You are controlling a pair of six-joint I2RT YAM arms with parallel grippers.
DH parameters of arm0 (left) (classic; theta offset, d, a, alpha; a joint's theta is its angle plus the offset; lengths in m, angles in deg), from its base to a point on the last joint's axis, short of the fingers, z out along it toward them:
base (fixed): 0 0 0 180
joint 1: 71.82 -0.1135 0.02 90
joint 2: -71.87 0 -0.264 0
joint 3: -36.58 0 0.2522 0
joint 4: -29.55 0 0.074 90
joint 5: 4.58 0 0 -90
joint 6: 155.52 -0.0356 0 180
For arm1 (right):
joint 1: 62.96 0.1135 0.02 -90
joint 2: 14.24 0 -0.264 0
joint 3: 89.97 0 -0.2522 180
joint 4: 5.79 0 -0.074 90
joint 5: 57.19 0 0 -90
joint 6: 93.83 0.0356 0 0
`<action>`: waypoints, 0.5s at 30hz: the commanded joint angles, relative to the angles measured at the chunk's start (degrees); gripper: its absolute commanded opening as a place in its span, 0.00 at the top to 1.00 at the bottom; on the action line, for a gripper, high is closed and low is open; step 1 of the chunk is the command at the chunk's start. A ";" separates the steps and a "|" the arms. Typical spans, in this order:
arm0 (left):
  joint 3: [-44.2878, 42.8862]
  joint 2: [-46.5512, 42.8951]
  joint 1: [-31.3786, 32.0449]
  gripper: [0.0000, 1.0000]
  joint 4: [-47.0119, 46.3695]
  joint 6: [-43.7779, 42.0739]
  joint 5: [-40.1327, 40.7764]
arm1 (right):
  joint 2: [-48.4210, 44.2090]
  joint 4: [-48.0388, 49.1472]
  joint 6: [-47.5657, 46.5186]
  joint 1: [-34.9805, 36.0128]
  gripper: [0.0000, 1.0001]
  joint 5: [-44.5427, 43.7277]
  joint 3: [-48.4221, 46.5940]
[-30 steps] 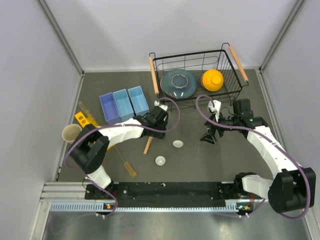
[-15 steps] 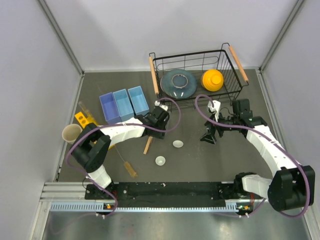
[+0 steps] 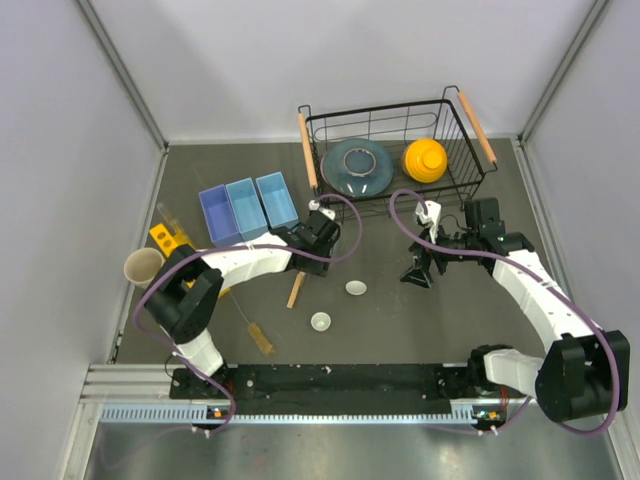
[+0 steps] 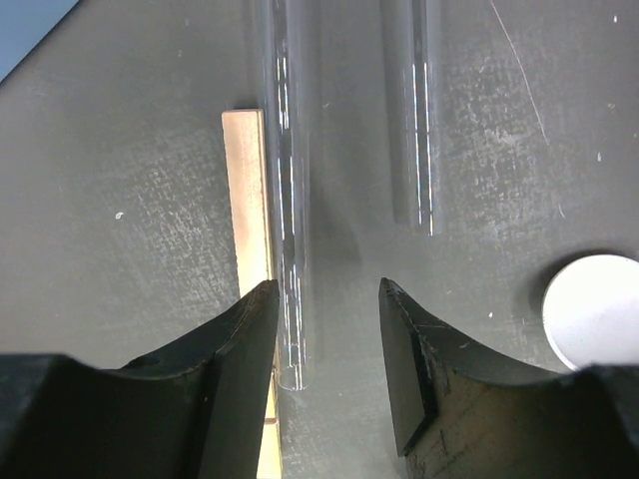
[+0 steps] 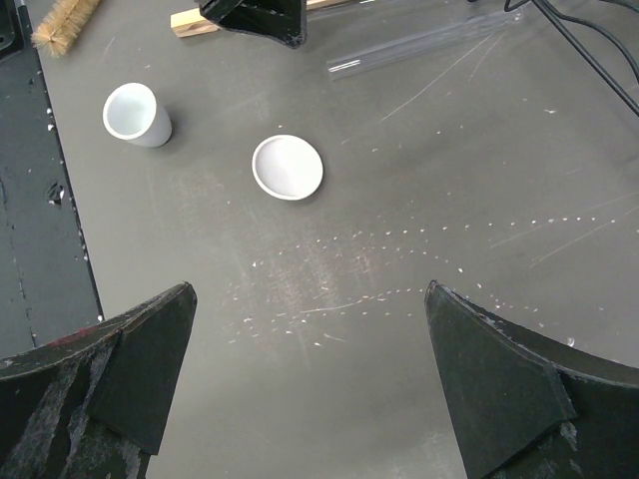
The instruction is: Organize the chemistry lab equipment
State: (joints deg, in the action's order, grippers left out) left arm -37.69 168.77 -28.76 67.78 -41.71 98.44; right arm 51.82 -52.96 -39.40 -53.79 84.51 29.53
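Left tool (image 4: 321,294) part-open, straddling clear rod (image 4: 288,200), unclamped.

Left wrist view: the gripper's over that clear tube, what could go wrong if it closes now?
The clear tube lies off-centre in the open left gripper, near one finger, so closing may roll it aside. The wooden stick right beside it could get pinched too. Only the tube's end sits between the fingers, so it may tip when lifted.

Dark worktop (image 3: 400,320): wire basket (image 3: 380,120) far, three blue bins (image 3: 248,210) left, wooden stick (image 3: 296,291), brush (image 3: 262,340), two white dishes (image 3: 356,288) near, seemingly glass tubes (image 4: 285,200).
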 commanded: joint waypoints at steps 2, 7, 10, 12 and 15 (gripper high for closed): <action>-2.16 1.45 0.26 0.50 0.67 -0.35 0.87 | 0.03 1.59 -1.34 -0.64 0.01 0.94 0.07; -1.89 2.32 0.26 0.53 0.84 -0.17 0.78 | 0.03 1.68 -1.43 -0.64 0.01 0.94 0.07; -1.63 2.59 0.26 0.56 0.76 0.00 0.43 | 0.03 1.59 -1.43 -0.64 0.01 0.94 -0.02; -1.36 2.59 0.26 0.59 0.67 0.35 -0.01 | 0.03 1.59 -1.43 -0.64 0.01 0.94 -0.02; -0.66 2.50 0.26 0.60 -0.03 0.97 -0.89 | 0.03 1.59 -1.43 -0.73 0.01 0.94 0.07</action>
State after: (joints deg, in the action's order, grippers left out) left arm -38.15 171.04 -28.69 68.66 -41.60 98.26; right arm 51.82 -52.98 -39.51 -53.79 84.47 29.53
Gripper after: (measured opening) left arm 0.401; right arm 0.987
